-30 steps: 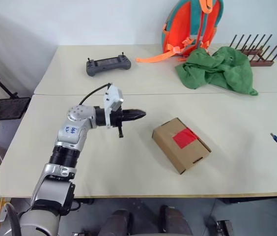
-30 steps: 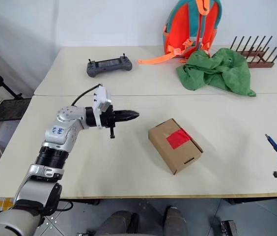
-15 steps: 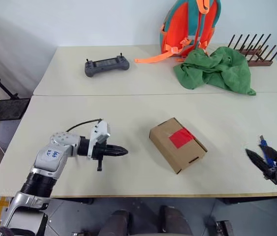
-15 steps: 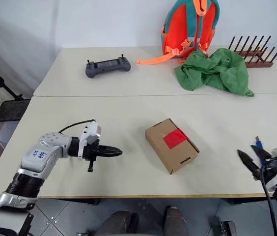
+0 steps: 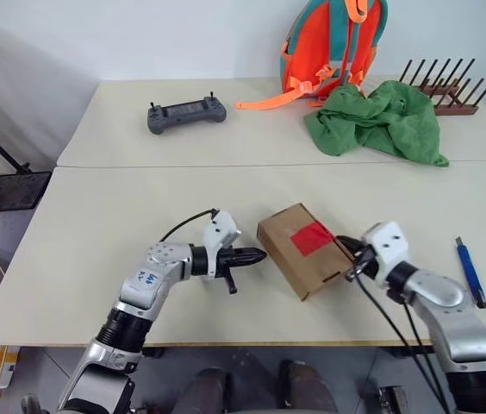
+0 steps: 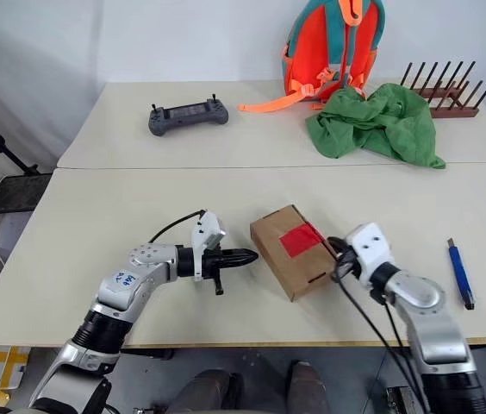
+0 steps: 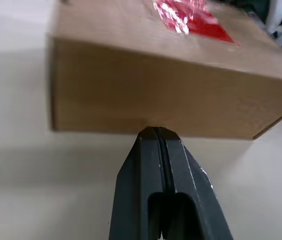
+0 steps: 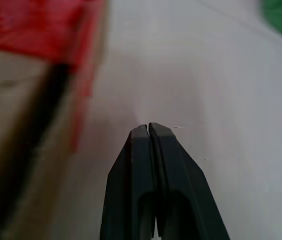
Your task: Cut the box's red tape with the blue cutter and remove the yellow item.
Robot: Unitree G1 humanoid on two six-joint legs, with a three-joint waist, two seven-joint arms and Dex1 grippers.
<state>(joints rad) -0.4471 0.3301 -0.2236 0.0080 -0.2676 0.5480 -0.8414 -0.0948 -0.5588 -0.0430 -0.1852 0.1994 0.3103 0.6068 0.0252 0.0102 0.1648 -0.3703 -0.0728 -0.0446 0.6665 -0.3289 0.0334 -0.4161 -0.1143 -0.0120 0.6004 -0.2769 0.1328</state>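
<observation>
Far edge of desk (image 5: 96, 207): grey game controller (image 5: 186, 113) toward the far left; orange-and-teal backpack (image 5: 333, 43) upright at the back; green cloth (image 5: 381, 121) crumpled beside it; dark wooden peg rack (image 5: 445, 86) at the far right corner.
Obstruction: nothing lies between either claw and the carton; near half of the desk is bare apart from the task things.
Box (image 5: 303, 250): brown carton, flaps shut, lying skewed on the near half of the desk, roughly midway along its near edge.
Red tape (image 5: 312, 236): patch whole, across the top seam.
Blue cutter (image 5: 470, 272): flat on the desk near the near right edge, well right of the box, free of both claws.
Yellow item: cannot tell, the box is shut.
Left claw (image 5: 258, 255): fingers pressed together, empty; tip at the box's left side wall, touching or just short of it in the left wrist view (image 7: 153, 131).
Right claw (image 6: 340, 255): fingers pressed together, empty; at the box's right end, beside the tape's edge; contact cannot be told.
Change, cutter: a second ago it stuck up from the right claw at the desk's right edge; now it lies on the desk.
Change, right claw: has come in from the right edge to the box.
Change, left claw: has dropped toward the near edge and moved up to the box's side.
</observation>
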